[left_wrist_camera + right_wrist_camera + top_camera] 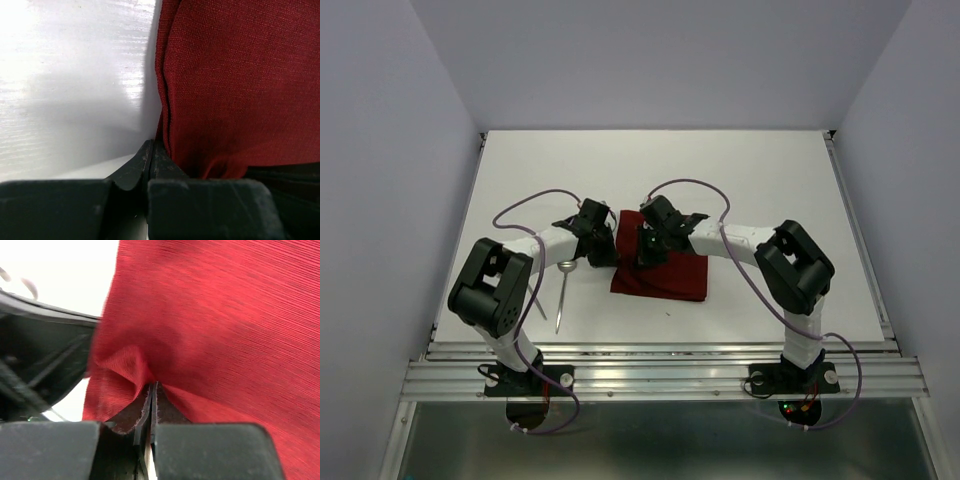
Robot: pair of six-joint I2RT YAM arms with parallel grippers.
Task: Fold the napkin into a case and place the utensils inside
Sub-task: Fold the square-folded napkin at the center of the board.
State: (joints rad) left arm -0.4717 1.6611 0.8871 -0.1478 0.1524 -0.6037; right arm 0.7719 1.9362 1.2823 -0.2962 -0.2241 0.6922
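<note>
The dark red napkin [665, 272] lies folded into a rough rectangle at the table's middle. My left gripper [604, 246] sits at its left edge; in the left wrist view the jaws are pressed together at the napkin's [235, 85] layered edge, which runs down into the tips. My right gripper [645, 252] is over the napkin's upper left part, and the napkin [215, 325] puckers into its shut tips. The utensils lie left of the napkin: a spoon [562, 296] with its bowl away from me, and a thin piece [541, 306] partly hidden by my left arm.
A metal rail [660, 365] runs along the table's near edge, by both arm bases. Purple cables [535, 200] loop above each forearm. Grey walls close in the table's left, right and back sides.
</note>
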